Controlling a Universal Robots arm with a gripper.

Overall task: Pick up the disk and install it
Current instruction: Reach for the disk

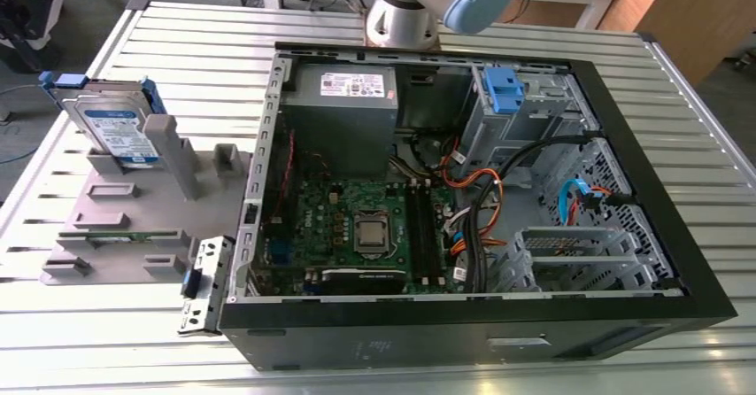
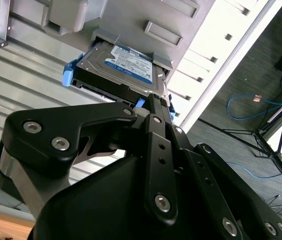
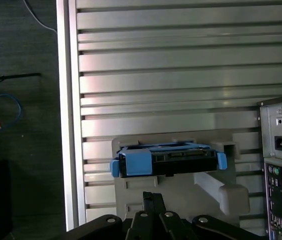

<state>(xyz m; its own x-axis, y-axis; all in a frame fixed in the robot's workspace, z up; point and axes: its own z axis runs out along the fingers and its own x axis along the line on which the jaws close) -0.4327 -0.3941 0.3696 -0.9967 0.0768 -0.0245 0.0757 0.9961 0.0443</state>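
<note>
Gripper (image 3: pixel 154 196) clenched empty, fingertips together. The disk (image 3: pixel 167 161) stands on edge in the grey holder (image 3: pixel 191 200), just ahead of the fingertips, apart from them. Its white-and-blue label (image 2: pixel 128 62) carries print too small to read.

Disk (image 1: pixel 116 131) upright in holder (image 1: pixel 119 211) beside computer case (image 1: pixel 473 329).

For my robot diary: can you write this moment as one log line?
disk: upright in grey holder, not installed | gripper: close to disk, not holding it | computer case: open
</note>
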